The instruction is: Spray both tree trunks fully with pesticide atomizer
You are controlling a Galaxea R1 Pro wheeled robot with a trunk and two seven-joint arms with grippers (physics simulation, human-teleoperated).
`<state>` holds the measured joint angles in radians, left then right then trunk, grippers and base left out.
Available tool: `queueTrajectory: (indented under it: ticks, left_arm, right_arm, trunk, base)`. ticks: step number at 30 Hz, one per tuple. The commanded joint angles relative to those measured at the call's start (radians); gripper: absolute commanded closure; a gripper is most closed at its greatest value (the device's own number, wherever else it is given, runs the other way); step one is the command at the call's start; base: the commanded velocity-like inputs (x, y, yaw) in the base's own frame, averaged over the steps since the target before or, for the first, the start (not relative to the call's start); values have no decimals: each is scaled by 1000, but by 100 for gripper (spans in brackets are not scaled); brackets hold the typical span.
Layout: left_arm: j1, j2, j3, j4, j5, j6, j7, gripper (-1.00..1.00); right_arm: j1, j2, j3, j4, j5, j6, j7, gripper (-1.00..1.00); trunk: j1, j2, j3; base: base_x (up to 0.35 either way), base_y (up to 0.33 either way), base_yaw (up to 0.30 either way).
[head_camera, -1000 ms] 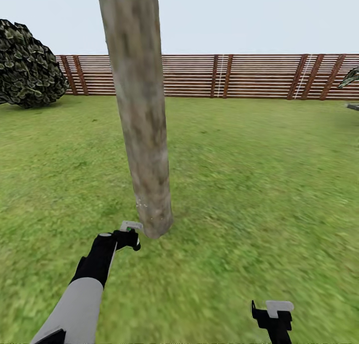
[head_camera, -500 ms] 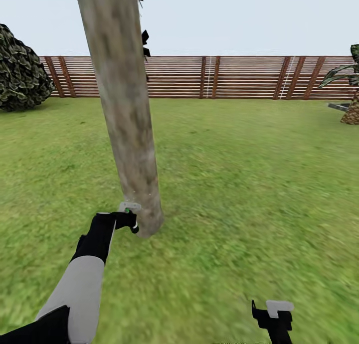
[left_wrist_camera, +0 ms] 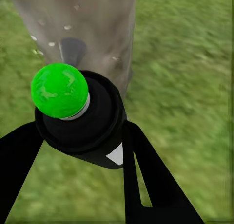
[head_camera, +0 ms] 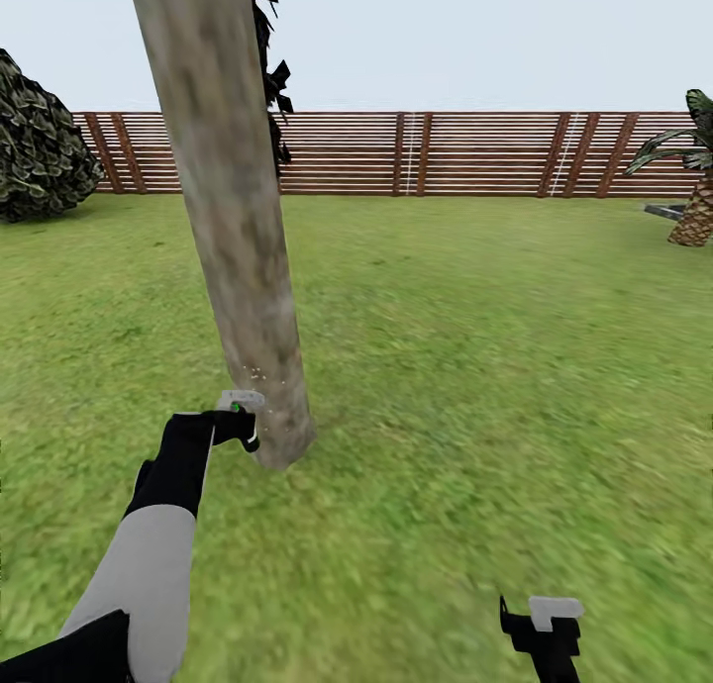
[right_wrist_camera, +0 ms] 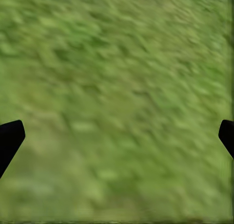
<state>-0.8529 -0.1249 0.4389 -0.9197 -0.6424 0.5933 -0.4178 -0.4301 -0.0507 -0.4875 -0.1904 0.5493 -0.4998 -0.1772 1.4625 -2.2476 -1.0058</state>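
Floor: you have blurry green grass (head_camera: 475, 366) running flat out to the fence.
Tree trunk: you see it (head_camera: 238, 267) rooted in the grass near you, grey-brown, leaning slightly, rounded at its base.
Bush: a dark round bush (head_camera: 40, 158) sits on the lawn at far left by the fence.
Palm: a scaly-trunked palm (head_camera: 693, 213) stands on the grass at far right.
Fence: brown slatted fence (head_camera: 475, 153) borders the lawn's far edge.

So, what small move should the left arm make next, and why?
Probably raise the left gripper with the pesticide atomizer slowly up the tree trunk: white pesticide specks show just above the base, and the bark higher up looks bare.
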Motion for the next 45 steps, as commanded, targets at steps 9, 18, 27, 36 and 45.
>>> queueTrajectory:
  ticks: [9, 18, 27, 36, 45]
  left_arm:
    - [-9, 8, 5, -42, -10, 5, -10, 100]
    - [-3, 27, 12, -36, -12, 5, -8, 100]
    - [-3, 26, 13, -40, -11, 5, -7, 100]
    - [-3, 26, 14, -45, -11, 5, -7, 100]
    - [-3, 25, 15, -45, -13, 6, -6, 100]
  right_arm:
    - [-1, 1, -5, 2, 11, -3, -4, -100]
    - [-1, -1, -5, 2, 11, -3, -4, -100]
    - [-1, -1, -5, 2, 11, -3, -4, -100]
    - [-1, 0, -5, 2, 11, -3, -4, -100]
    - [-1, 0, -5, 2, 11, -3, -4, -100]
  trunk:
    - [0, 0, -1]
    - [0, 0, -1]
    - [0, 0, -1]
    - [0, 0, -1]
    - [0, 0, -1]
  base:
    - [-21, -6, 130]
    - [83, -163, 40]
    - [3, -272, 0]
    - [47, -273, 133]
    - [56, -271, 203]
